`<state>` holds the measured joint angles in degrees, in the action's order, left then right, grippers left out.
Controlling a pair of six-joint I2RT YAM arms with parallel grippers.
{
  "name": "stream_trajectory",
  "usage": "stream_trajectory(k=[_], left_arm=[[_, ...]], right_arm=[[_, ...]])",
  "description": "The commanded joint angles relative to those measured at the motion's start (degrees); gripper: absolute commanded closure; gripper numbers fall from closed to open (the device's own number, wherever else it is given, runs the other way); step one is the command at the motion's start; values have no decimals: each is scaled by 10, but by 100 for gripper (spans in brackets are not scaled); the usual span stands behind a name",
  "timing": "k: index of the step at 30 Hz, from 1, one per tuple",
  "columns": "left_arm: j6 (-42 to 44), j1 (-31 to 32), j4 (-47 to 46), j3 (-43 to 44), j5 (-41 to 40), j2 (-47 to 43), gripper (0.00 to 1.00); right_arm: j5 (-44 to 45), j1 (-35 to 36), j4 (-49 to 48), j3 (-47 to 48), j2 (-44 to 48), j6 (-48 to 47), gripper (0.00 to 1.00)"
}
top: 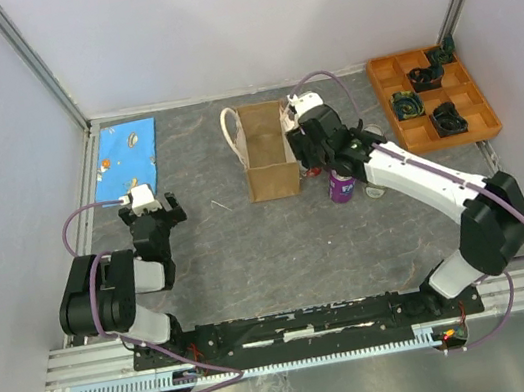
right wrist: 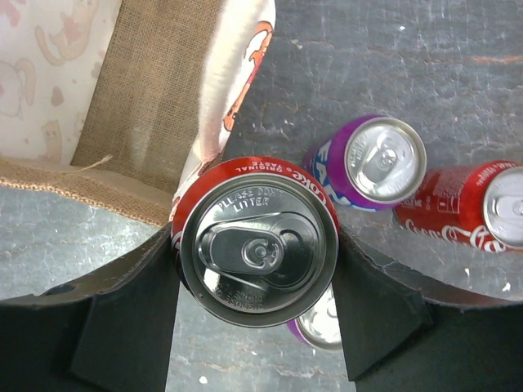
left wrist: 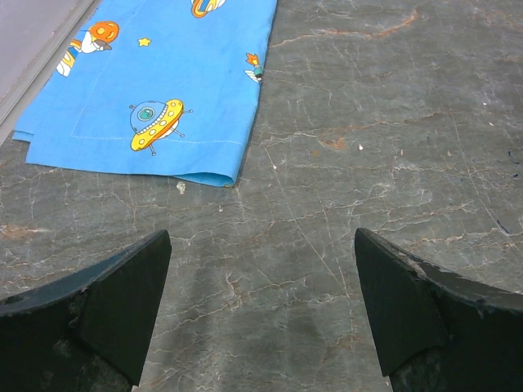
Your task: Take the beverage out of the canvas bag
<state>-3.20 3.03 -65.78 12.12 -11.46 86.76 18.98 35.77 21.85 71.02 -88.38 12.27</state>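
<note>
The right gripper [top: 311, 147], clamped on the red cola can [right wrist: 257, 245] just beside the canvas bag [top: 273, 182], should lower it upright onto bare counter [top: 251, 249], clear of the purple cans [right wrist: 376, 163], while the left gripper [left wrist: 261, 302] hangs spread wide.

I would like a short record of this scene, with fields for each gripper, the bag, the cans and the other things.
right gripper: shut on the red can, fingers on both sides of it
red can: tilted, held in the air, outside the canvas bag, close beside it
canvas bag: standing, mouth up
other cans: two purple cans and second red can, on the table
left gripper: open, holding nothing, near the blue cloth
orange tray: back right corner, dark items in its compartments
</note>
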Motion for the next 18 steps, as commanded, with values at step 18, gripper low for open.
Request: stream_trajectory(k=[18], left_arm=[[23,1,-24,11,-2,3,1]], right_arm=[[22,1,-5,-17,78,18,100]])
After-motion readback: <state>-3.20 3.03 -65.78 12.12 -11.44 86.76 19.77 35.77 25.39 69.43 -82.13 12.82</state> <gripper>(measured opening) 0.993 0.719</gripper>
